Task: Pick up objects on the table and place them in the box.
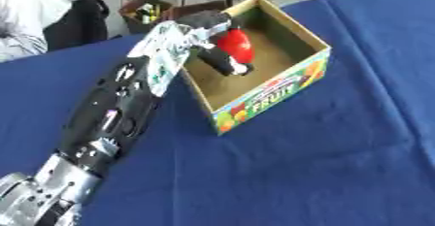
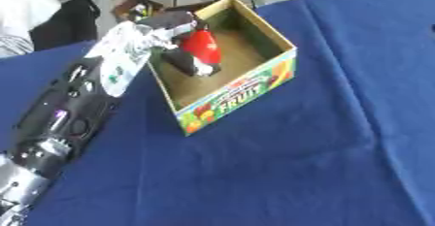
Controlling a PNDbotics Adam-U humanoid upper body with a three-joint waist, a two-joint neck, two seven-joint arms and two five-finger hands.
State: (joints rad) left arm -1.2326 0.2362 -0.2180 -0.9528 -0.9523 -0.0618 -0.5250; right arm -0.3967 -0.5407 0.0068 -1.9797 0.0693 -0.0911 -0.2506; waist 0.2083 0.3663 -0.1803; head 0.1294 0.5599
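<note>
A red object is held inside the open cardboard box by the left hand, whose fingers are curled around it. The box is set on a blue-covered table.

The box carries the one readable word: "FRUIT", in pale capitals on its colourful front wall, among printed pictures of fruit. A smaller line of print sits just above that word on the same wall, too blurred to read.
</note>
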